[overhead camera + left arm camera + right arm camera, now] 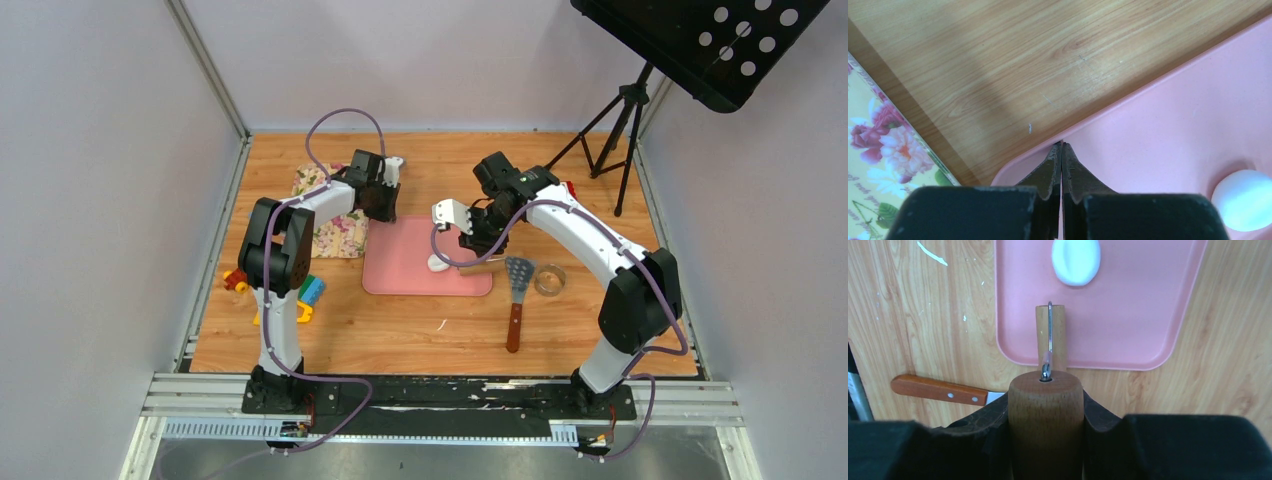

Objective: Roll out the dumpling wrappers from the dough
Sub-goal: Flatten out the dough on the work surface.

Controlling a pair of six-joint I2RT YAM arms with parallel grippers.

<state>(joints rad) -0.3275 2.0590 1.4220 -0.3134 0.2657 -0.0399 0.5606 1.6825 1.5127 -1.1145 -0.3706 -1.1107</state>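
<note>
From above, the left gripper (383,210) hangs over the far left corner of the pink mat (410,275). The right gripper (468,243) is over the right part of the mat. Just beside it the dough (438,264), one small white lump, lies on the mat. To the right of the mat lie a spatula (516,290) and a small ring (549,279); whether the ring is metal or glass I cannot tell from here. A flowered cloth (338,232) lies left of the mat.

In the left wrist view the fingers (1050,172) are pressed together with nothing between them, over the mat's corner. The dough sits at the lower right, well apart from them.

In the right wrist view the jaws pinch the handle of a wooden rolling pin (1050,332). It points toward the dough on the mat and does not touch it.
</note>
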